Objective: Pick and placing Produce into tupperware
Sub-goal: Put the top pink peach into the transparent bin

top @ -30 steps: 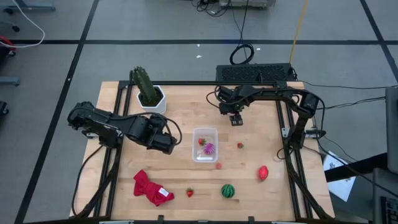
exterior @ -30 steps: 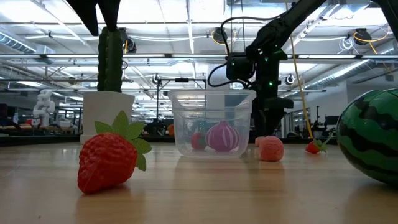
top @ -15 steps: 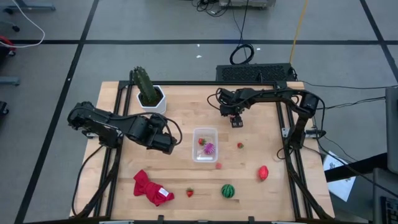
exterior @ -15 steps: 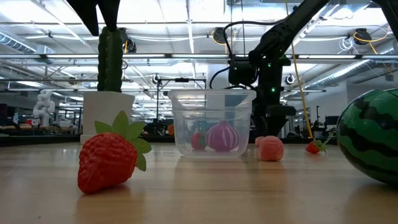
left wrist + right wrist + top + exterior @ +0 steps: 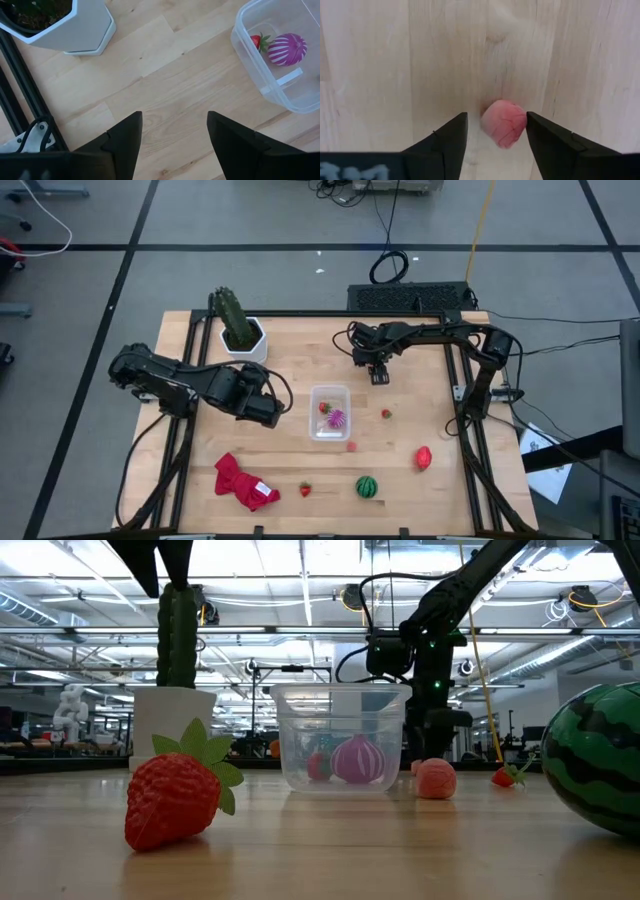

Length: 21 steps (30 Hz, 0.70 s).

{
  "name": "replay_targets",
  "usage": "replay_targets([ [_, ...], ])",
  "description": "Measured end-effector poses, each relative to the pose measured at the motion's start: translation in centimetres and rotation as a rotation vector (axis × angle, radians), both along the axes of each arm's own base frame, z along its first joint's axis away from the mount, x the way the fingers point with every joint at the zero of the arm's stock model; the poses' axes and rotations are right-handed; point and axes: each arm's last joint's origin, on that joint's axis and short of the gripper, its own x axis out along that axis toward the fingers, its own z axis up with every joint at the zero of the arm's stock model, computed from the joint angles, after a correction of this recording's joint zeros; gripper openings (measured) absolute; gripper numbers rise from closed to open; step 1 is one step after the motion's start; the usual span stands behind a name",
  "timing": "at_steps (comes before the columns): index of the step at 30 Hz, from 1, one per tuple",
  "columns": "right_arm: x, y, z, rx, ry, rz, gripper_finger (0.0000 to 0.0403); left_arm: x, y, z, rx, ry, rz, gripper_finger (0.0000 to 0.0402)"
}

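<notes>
A: Right gripper [image 5: 496, 131] status?
B: Down at the far side of the table [image 5: 300, 450], fingers [image 5: 550, 145] apart with a pink round piece [image 5: 504, 122] between them. It lies on the wood, nearer one finger, and I see no contact on either side. Not a grip yet.
A: Why straddle it like that?
B: My read: lined up so a close would catch it on both sides. It's off-centre, so it might get nudged first.
A: Left gripper [image 5: 172, 132]?
B: Parked beside the tupperware [image 5: 329, 412], high over bare wood, fingers apart, nothing in them. Looks like it waits there so the tub's top stays free.
A: Tub contents?
B: Purple striped ball [image 5: 287, 49] and a small strawberry [image 5: 257, 41] touching it.
A: Loose produce?
B: Watermelon ball [image 5: 367, 486], red oblong piece [image 5: 423, 457], small strawberries, and a pink bit [image 5: 351, 446] just beside the tub. Mostly near-side, apart from the pink piece between the right gripper's fingers.
A: Progress?
B: Early, I'd say: most pieces are still out.
</notes>
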Motion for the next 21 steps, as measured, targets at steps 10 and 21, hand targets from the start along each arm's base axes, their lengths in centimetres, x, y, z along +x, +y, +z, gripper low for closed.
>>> replay_targets([
  [10,0.04,-0.02,0.01,-0.002,-0.004,0.0,0.0131,0.0,0.0,0.0,0.0,0.0,-0.001,0.023],
  [21,0.02,-0.03,0.01,-0.006,-0.001,0.0,0.0088,0.0,0.0,0.0,0.001,0.001,-0.002,0.023],
])
